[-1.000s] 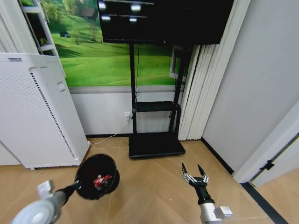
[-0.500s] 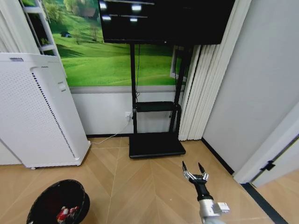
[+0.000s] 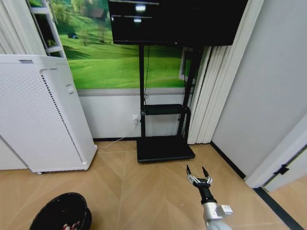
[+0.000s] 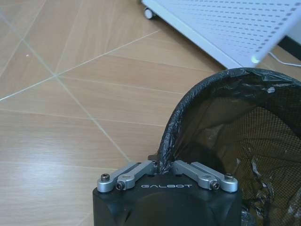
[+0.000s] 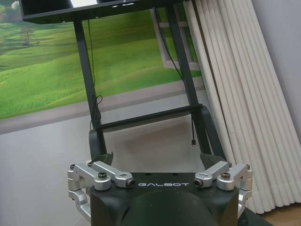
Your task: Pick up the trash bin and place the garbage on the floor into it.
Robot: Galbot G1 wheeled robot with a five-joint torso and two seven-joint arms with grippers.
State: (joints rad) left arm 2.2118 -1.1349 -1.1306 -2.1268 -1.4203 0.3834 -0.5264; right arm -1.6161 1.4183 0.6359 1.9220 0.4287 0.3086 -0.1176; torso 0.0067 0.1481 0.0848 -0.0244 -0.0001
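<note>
Trash bin (image 4: 235, 141), half cut off, is pinched at its rim by left tool (image 4: 164, 168); right tool (image 3: 199, 178) gapes empty.

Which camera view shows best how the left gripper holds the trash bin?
The left wrist view: the left gripper is shut on the trash bin at its rim. The head view shows the bin held at lower left.

**Bin low left, stand dead ahead**

Trash bin (image 3: 62, 213) is held by the left gripper at front left, air purifier (image 3: 41, 112) behind it against the wall. TV stand (image 3: 164, 143) centre back, curtains (image 3: 204, 91) just right.
</note>
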